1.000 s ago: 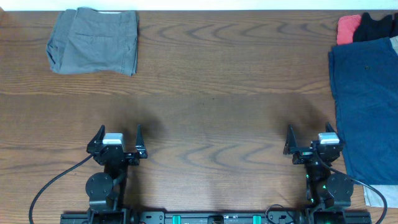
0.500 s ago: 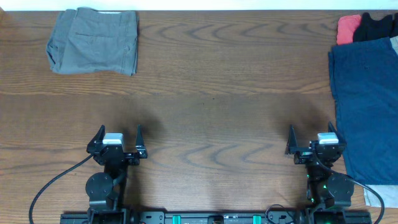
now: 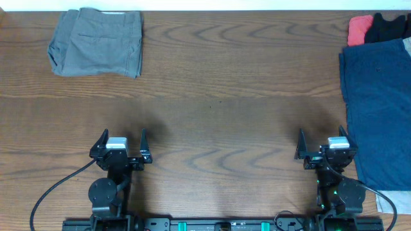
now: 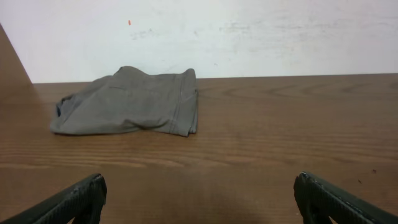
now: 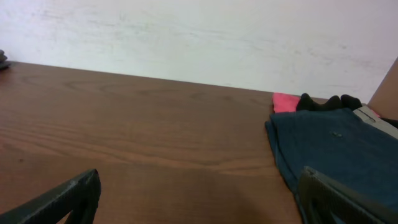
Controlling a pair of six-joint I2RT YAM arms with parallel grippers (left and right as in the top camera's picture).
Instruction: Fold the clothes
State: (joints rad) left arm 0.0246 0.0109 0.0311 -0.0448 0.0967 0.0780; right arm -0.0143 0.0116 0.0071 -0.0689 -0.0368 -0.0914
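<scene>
The light grey shorts (image 3: 96, 42) lie folded in a compact bundle at the table's far left corner; they also show in the left wrist view (image 4: 130, 101), far ahead of the fingers. My left gripper (image 3: 122, 138) is open and empty near the front edge, far from the shorts. My right gripper (image 3: 322, 138) is open and empty near the front right. In both wrist views only the fingertips show, wide apart over bare wood: the left gripper (image 4: 199, 193) and the right gripper (image 5: 199, 190).
A dark blue garment (image 3: 379, 102) lies spread along the table's right edge, close to my right gripper, and shows in the right wrist view (image 5: 336, 149). Red cloth (image 3: 359, 29) and black cloth (image 3: 390, 27) sit behind it at the far right corner. A white wall bounds the table's back.
</scene>
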